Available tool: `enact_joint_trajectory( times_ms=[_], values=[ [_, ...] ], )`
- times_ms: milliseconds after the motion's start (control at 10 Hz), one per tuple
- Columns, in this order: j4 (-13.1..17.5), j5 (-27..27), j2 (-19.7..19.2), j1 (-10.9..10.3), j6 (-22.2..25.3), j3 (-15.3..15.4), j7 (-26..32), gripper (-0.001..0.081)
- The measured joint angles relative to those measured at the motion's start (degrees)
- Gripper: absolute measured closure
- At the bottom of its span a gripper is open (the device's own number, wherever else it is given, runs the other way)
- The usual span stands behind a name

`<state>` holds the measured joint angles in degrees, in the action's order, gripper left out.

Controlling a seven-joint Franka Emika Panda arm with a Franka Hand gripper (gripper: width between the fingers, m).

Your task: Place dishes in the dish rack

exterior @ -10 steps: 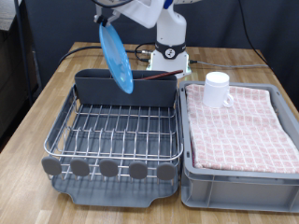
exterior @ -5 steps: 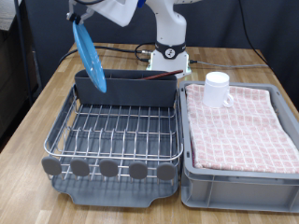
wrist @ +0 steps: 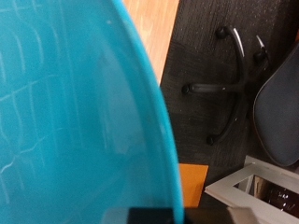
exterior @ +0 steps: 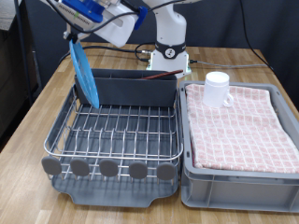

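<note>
Plate (exterior: 84,73): hanging on edge over the rack's (exterior: 112,131) left end.
We are seeing the gripper (exterior: 73,35) closed on its rim; the plate may strike wires and slip.

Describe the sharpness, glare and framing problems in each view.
Exterior view: evenly lit and mostly sharp; the gripper is cut by the top edge, holding the plate upright over the dish rack. Wrist view: the plate fills the left half of the picture, close, with faint streaky reflections; floor beyond is soft.

Glossy plate (exterior: 84,73), wire dish rack (exterior: 117,131), wooden table (exterior: 28,159)
</note>
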<state>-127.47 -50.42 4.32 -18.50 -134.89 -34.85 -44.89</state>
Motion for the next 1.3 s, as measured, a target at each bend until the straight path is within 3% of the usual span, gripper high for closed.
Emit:
enact_joint_trajectory(
  times_ms=[300,500,800,1300],
  values=[
    [0.7,-1.1,-3.7,-0.1,-2.2,0.4,-1.5,0.0789],
    [0.7,-2.2,-3.7,-0.2,-1.5,0.5,-1.7,0.0789],
    [0.2,-8.3,-3.7,-0.5,1.7,1.9,-6.1,0.0789],
    [-1.2,-10.9,-5.1,-0.5,2.1,2.5,-8.5,0.0789]
  ],
)
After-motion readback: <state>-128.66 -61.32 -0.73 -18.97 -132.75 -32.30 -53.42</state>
